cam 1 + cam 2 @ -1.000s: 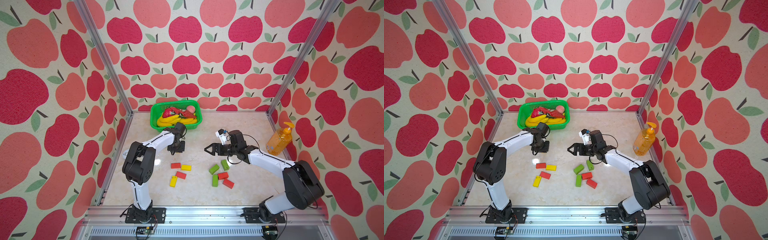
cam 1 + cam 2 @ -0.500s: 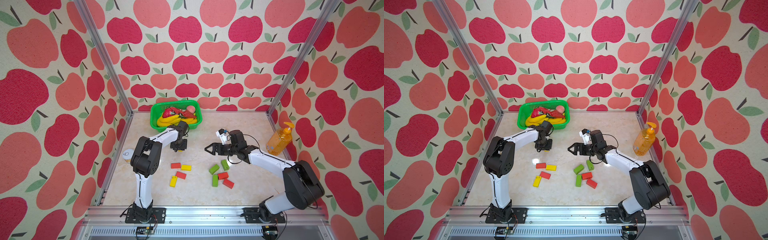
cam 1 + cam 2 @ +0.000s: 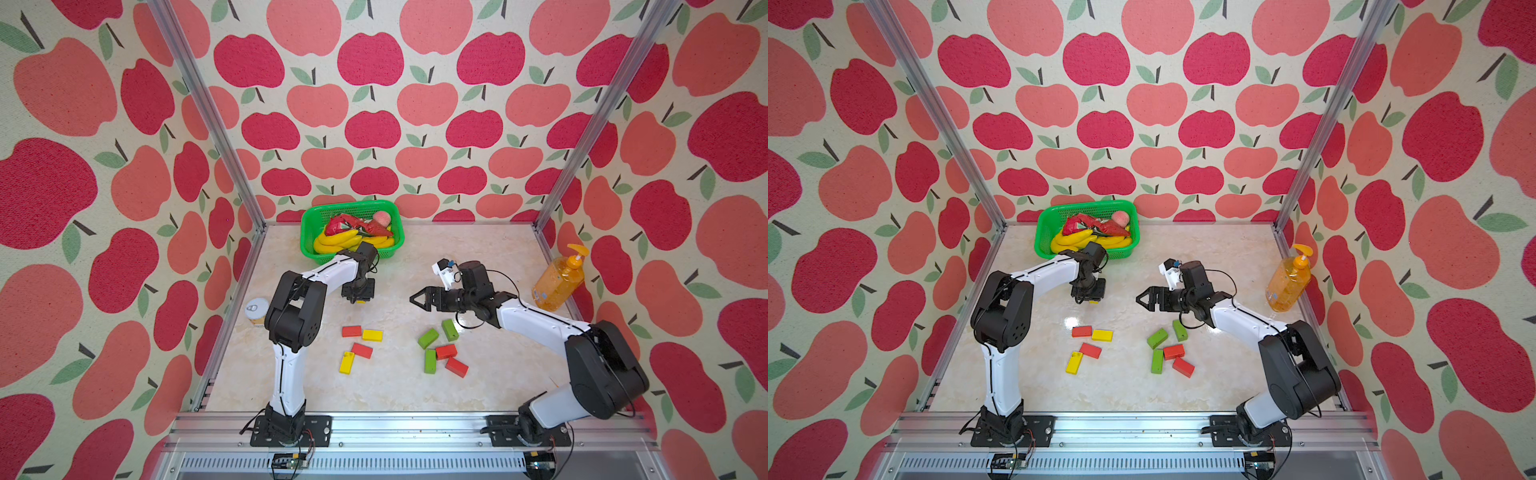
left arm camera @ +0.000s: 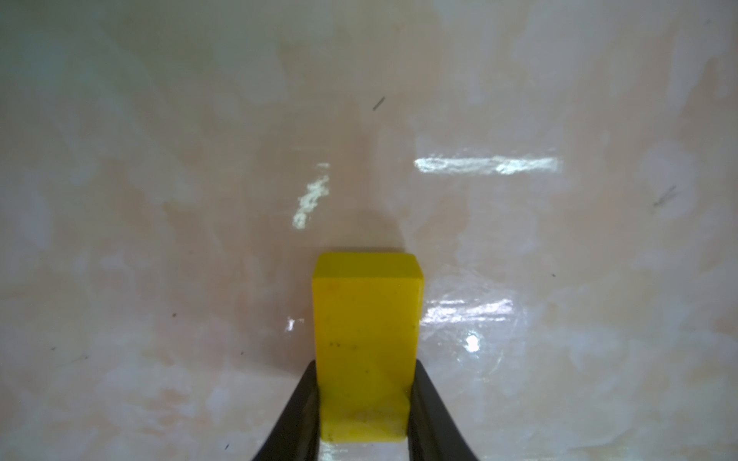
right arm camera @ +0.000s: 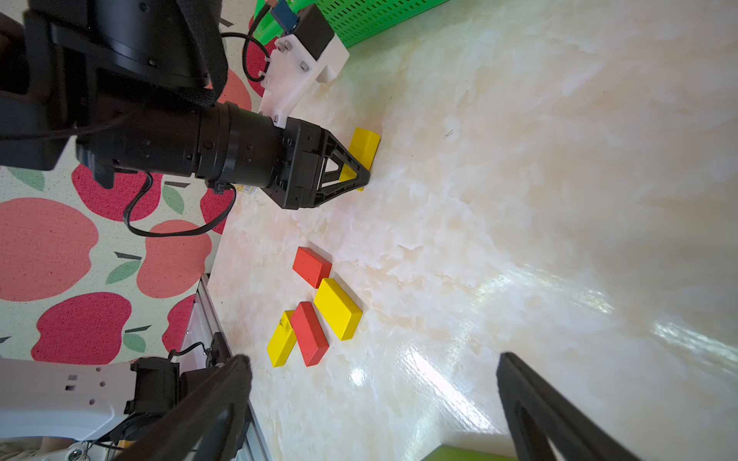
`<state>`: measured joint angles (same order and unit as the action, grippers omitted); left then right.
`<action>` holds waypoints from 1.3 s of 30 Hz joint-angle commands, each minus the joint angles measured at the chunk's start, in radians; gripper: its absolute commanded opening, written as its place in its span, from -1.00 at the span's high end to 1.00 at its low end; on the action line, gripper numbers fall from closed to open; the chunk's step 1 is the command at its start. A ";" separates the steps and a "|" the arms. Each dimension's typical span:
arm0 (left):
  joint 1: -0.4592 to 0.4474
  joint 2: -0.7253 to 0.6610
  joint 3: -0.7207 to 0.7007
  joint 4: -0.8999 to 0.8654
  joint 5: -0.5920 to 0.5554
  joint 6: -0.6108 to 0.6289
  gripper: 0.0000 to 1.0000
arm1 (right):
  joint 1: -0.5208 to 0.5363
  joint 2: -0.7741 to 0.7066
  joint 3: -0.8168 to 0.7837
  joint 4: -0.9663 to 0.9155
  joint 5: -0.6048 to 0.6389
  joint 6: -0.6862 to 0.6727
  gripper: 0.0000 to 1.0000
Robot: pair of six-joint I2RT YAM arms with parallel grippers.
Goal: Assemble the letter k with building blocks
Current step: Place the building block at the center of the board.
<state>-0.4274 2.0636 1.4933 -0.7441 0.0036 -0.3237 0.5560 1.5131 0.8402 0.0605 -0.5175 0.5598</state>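
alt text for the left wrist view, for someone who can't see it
A small yellow rectangular block is clamped between the two black fingers of the left gripper, seen close up with its free end pointing away from the camera. Behind it is a glossy cream marble-patterned tabletop streaked with bright light reflections.

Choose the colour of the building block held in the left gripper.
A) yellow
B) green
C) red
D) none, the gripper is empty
A: in the left wrist view the left gripper is closed on a yellow block, with a black finger pressed against each of its sides.
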 commanded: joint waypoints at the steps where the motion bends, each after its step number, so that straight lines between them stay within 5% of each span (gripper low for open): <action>1: 0.005 0.020 0.022 -0.013 -0.015 -0.011 0.82 | -0.005 -0.021 -0.012 0.017 -0.005 0.013 -0.99; 23: 0.010 0.025 0.012 0.007 0.021 -0.020 0.11 | -0.005 -0.013 -0.012 0.018 -0.004 0.008 -0.99; 39: 0.010 -0.003 -0.004 0.005 0.026 -0.027 0.19 | -0.006 -0.008 -0.009 0.018 -0.008 0.009 -0.99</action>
<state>-0.4232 2.0693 1.4986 -0.7326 0.0154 -0.3325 0.5560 1.5131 0.8391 0.0620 -0.5175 0.5598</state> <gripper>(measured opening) 0.407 0.993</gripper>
